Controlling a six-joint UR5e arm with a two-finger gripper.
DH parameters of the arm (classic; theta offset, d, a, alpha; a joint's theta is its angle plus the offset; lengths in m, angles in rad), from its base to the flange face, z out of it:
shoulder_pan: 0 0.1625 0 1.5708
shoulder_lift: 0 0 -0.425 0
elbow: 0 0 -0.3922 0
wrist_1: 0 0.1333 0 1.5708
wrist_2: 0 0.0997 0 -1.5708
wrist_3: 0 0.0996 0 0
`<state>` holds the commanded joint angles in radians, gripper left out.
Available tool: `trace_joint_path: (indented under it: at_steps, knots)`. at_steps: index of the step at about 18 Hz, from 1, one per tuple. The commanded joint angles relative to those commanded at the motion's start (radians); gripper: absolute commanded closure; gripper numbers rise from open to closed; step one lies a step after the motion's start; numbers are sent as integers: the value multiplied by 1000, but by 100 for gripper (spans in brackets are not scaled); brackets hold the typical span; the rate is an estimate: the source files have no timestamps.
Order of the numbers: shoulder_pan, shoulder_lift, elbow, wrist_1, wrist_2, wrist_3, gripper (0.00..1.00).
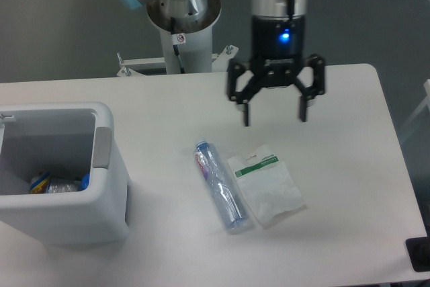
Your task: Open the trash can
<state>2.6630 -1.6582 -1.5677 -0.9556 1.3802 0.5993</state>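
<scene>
Camera: gripper (274,113) spread wide, empty, above bottle (221,185) and packet (266,183); trash can (74,213) open.

Trash can (64,213): white, at desk's left edge, top open, litter visible inside, grey tab on its right rim | Tool (274,113): fingers spread, holding nothing, above the desk (336,166) | Plastic bottle (220,186): lying flat at centre | White packet (267,184): close to the bottle's right side
</scene>
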Motion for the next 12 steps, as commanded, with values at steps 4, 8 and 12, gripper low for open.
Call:
trace_joint_path:
  at_steps: [4, 8, 12]
  knots:
    - [0, -25, -37, -5, 201, 256, 0]
    - [3, -15, -74, -3, 217, 378, 0]
    - [0, -15, -72, 0, 218, 376, 0]
